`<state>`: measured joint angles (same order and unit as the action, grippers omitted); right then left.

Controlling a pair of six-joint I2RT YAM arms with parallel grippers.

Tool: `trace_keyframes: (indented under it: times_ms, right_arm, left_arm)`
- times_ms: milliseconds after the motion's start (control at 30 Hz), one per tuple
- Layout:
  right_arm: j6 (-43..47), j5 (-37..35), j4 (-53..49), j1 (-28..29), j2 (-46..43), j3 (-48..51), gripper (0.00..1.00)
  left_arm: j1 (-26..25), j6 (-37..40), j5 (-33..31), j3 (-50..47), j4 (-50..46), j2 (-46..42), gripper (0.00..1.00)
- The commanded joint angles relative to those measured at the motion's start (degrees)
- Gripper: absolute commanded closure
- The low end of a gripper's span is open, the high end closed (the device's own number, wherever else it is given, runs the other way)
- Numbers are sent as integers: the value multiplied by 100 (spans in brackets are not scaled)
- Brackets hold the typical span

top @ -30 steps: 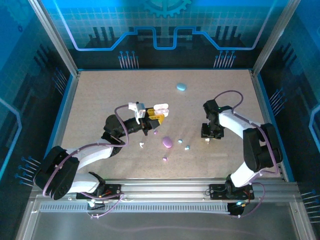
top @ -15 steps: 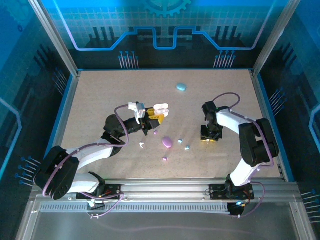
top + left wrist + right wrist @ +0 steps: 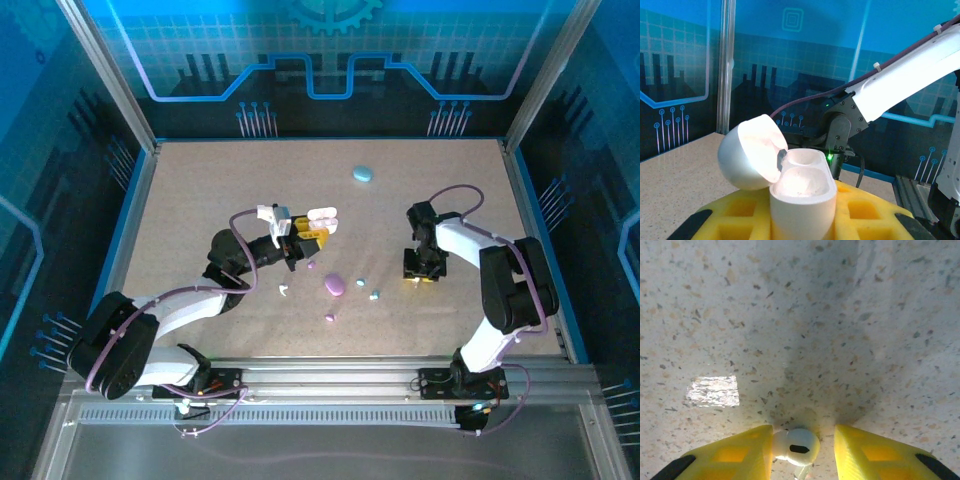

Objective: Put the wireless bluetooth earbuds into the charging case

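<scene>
The speckled beige table (image 3: pixel 200 200) sits inside blue-panelled walls. The left gripper (image 3: pixel 802 212) is clamped on a white charging case (image 3: pixel 802 192), whose lid is tipped open. The right gripper (image 3: pixel 803 440) hangs low over the table with its jaws partly apart. A white earbud (image 3: pixel 796 445) lies between them, against one yellow finger (image 3: pixel 740 452) and clear of the other. Since a second ago the right gripper has shifted slightly over the bud, while the left arm has stayed put.

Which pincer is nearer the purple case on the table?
Right. The left pincer is high above the table; the right pincer hangs low, to the right of the purple case.
</scene>
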<state>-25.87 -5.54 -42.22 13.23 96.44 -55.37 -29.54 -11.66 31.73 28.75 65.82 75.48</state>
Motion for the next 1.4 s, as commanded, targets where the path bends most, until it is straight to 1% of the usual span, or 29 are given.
trace_keyframes:
  times_ms: [0, 267, 700, 900, 1133, 1367]
  right_arm:
    - [2, 35, 25, -76, -29, 49, 63]
    - [-27, 158, -73, -66, 97, 21, 65]
    - [-116, 146, -78, -31, 269, 35, 66]
    - [-141, 126, -94, 60, 210, 45, 69]
    - [-55, -153, -75, 275, -448, 12, 70]
    - [96, -430, -338, 695, -1652, -508, 70]
  left_arm:
    - [-30, 2, 0, 96, 177, 55, 82]
    - [-23, 41, -16, 78, 133, 10, 82]
    - [-26, 22, -15, 69, 150, 19, 82]
    - [-26, 43, -17, 69, 98, -12, 82]
    - [-23, 38, -26, 69, 95, 19, 82]
    - [-35, -77, -65, 113, 131, 131, 82]
